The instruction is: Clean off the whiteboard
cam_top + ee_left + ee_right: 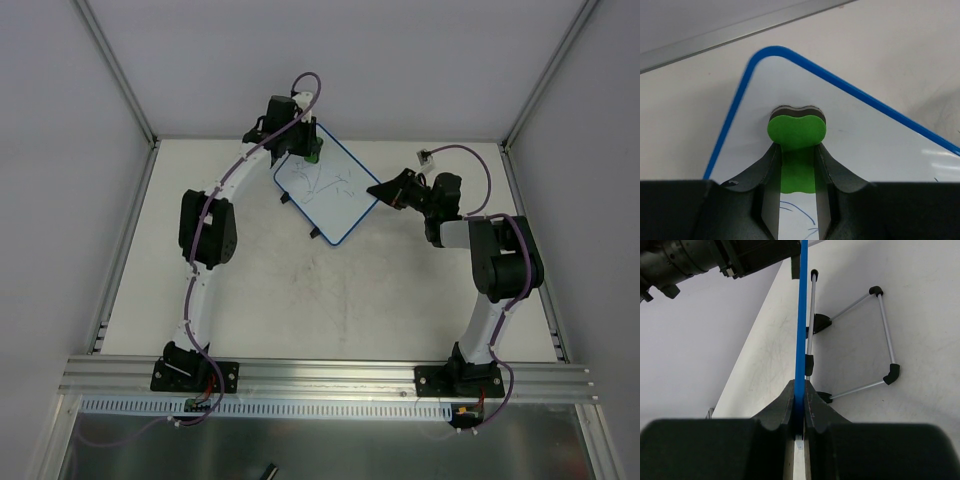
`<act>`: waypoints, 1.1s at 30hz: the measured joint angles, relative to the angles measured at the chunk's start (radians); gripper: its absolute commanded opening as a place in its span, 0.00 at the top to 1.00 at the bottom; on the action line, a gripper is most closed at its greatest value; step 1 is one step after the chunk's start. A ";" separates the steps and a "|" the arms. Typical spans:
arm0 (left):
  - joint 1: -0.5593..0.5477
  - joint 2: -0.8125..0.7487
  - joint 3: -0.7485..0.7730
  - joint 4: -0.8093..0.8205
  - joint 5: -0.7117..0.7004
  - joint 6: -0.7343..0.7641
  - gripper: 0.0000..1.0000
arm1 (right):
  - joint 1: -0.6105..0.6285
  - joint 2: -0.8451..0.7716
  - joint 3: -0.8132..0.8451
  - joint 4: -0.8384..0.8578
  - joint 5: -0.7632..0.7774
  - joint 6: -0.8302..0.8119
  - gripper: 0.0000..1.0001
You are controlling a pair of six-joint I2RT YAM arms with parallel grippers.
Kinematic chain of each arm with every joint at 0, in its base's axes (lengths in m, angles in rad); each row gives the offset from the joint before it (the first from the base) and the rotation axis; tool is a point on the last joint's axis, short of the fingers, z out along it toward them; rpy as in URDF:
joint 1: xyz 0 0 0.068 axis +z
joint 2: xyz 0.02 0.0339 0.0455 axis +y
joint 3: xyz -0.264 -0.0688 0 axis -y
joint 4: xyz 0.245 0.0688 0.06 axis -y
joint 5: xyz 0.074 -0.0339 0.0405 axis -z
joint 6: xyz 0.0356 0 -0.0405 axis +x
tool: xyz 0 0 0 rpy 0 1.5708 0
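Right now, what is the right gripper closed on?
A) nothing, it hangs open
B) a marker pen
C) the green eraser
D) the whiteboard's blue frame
D: the right wrist view shows the right gripper pinching the blue frame of the whiteboard between its fingers, while the green eraser sits in the left gripper.
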 measured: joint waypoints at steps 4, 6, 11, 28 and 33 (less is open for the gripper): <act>0.035 0.034 0.039 -0.008 -0.020 -0.046 1.00 | 0.001 0.000 0.000 0.000 0.000 -0.001 1.00; 0.039 0.043 0.052 -0.014 -0.027 -0.064 1.00 | 0.001 0.000 0.000 0.000 0.001 0.000 1.00; 0.035 0.046 0.074 -0.021 -0.058 -0.087 1.00 | 0.001 -0.005 -0.007 0.001 0.004 -0.001 1.00; 0.035 0.070 0.132 -0.020 -0.044 -0.099 1.00 | 0.006 -0.023 -0.031 0.007 0.009 -0.002 1.00; 0.032 0.087 0.145 -0.020 -0.011 -0.096 1.00 | 0.006 -0.023 -0.031 0.004 0.013 0.002 1.00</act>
